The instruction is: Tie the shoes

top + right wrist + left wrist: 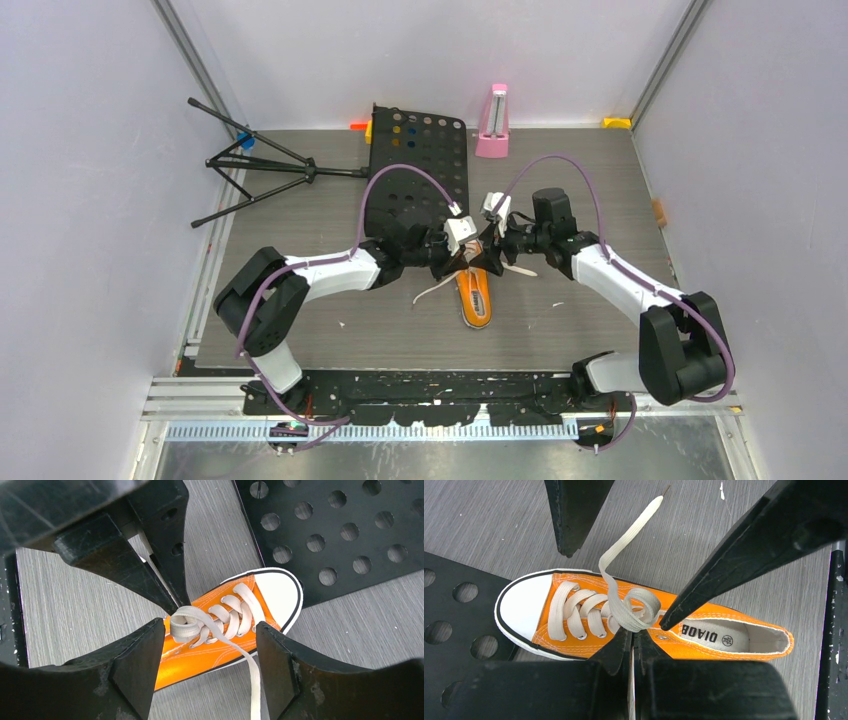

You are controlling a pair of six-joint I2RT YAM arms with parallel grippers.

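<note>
The orange sneaker (476,300) lay on its sole at the middle of the table (600,310) in the overhead view, with its white toe cap toward the upper part of that frame and close to the lower edge of a black perforated plate (420,160). Over the tongue a lace loop (639,607) stood up from the eyelets. The free lace end (634,525) ran off toward the top of the left wrist view and rested on the wood.

The left gripper (632,640) was fully closed, pinching the lace loop at its base just above the shoe's upper. The right gripper (210,630) stood wide open and gripped nothing. Its two fingers (135,665) straddled the laced part of the shoe, one on each side, apart from the canvas. A lace tail (252,675) ran down between them toward the bottom of the right wrist view.

This looked like the bow-forming step: one loop made and held, the second lace not yet taken. The next move would probably call for the right gripper to close on the loose tail without snagging the loop, then carry it around the pinched base while the left kept tension. The thin, flat lace left little margin for a miss.
</note>
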